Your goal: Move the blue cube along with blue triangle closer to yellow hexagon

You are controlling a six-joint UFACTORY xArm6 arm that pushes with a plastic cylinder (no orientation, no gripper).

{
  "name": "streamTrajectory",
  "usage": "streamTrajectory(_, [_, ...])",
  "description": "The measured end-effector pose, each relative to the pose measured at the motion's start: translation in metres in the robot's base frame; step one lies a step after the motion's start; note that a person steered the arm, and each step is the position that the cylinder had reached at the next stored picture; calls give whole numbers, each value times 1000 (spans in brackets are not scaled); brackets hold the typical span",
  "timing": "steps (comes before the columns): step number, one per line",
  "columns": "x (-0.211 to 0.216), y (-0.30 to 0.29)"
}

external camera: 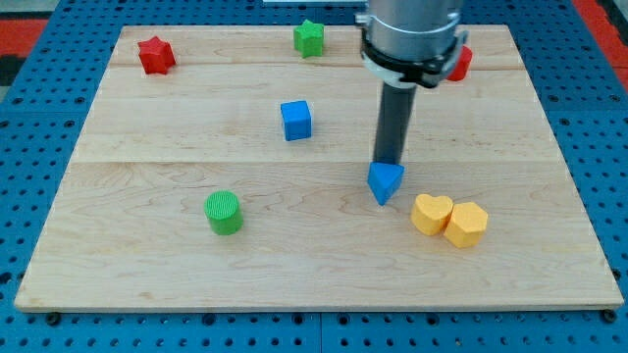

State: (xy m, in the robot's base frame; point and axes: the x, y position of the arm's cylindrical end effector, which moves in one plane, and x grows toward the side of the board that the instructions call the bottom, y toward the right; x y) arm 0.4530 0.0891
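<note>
On a wooden desk point(118, 226), my tip point(389, 163) rests just behind the blue triangle point(386, 182), on the side toward the desk's far edge; this rod has no jaws to be apart or together. The triangle sits right of centre, near the yellow hexagon point(466, 225) and yellow heart point(431, 213) by the near right corner, so it seems nearly placed. The blue cube point(296, 120) sits well apart toward the far edge and likely needs pushing next, toward that corner; the triangle's narrow end points at the near edge, with no clear long axis.
</note>
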Motion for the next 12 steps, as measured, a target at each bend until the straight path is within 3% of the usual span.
streamTrajectory(2, [-22,-46])
streamTrajectory(3, [-12,-101])
streamTrajectory(4, [-33,-180])
streamTrajectory(5, [-82,-215])
streamTrajectory(7, [-96,-74])
streamTrajectory(8, [-36,-56])
streamTrajectory(10, [-4,-132])
streamTrajectory(11, [17,-119])
streamTrajectory(12, [2,-112])
